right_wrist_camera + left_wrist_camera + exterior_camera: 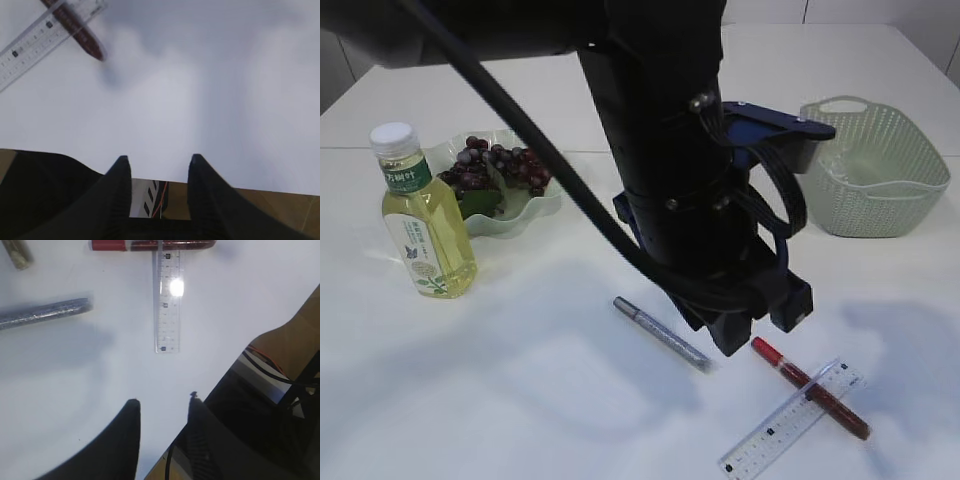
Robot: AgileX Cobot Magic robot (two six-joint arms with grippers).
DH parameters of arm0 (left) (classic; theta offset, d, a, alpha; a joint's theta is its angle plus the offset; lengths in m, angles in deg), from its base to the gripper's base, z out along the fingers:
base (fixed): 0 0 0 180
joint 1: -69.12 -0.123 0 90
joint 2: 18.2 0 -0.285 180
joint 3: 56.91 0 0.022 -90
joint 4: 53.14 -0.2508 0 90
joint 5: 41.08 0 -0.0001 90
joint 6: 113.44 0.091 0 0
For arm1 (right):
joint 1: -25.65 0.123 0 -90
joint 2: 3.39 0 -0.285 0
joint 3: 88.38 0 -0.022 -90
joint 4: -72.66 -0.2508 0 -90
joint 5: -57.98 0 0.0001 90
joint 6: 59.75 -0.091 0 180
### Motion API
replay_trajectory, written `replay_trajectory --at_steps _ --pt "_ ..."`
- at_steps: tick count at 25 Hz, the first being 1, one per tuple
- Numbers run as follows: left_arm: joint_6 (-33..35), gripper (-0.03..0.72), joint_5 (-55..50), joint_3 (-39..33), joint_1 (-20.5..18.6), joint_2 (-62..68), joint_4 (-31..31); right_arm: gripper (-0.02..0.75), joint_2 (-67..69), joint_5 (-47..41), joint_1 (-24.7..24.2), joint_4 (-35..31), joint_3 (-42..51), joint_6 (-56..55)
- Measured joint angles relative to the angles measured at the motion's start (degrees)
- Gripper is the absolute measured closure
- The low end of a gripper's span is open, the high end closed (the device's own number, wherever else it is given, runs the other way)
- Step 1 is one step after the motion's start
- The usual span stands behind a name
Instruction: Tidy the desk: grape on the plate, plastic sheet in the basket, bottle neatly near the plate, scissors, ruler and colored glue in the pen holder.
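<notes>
The grapes [495, 168] lie on the pale green plate [535, 212] at the back left, with the yellow bottle [425, 215] upright in front of it. A silver glue pen [660, 332] lies mid-table. A red glue pen [810, 388] lies across the clear ruler [790, 420] at the front right. My left gripper [760, 320] hangs open and empty above them. In the left wrist view its jaws [162, 402] face the ruler [168, 300], red pen [150, 245] and silver pen [45, 312]. My right gripper [157, 162] is open over the table's front edge, near the ruler [45, 35]. No plastic sheet shows.
The green basket [875, 165] stands at the back right. Beside it in the view is a dark blue part of my arm. A yellowish stick [17, 255] lies at the left wrist view's top left.
</notes>
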Motion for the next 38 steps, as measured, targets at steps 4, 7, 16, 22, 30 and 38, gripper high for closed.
replay_trajectory --at_steps 4,7,16,22,30,38 --pt "1.34 0.448 0.86 0.0 0.0 0.89 1.59 0.427 -0.3 0.1 0.0 0.22 1.06 0.63" --pt "1.64 0.448 1.09 0.0 0.0 1.12 1.84 0.427 -0.35 0.31 0.0 0.72 1.06 0.36" --pt "1.75 0.448 2.3 0.0 0.0 1.12 2.06 0.427 -0.35 0.33 0.0 -0.87 -2.31 -1.87" --pt "1.75 0.448 2.53 0.0 0.0 1.12 2.06 0.427 3.13 0.33 -0.12 -2.16 -5.06 0.34" --pt "1.75 0.448 2.64 0.0 0.0 1.28 2.16 0.427 7.4 0.43 -10.16 -4.53 -6.89 5.42" --pt "2.01 0.448 3.67 0.0 0.0 3.92 2.51 0.427 7.89 0.44 -20.07 -4.93 -6.97 7.52"
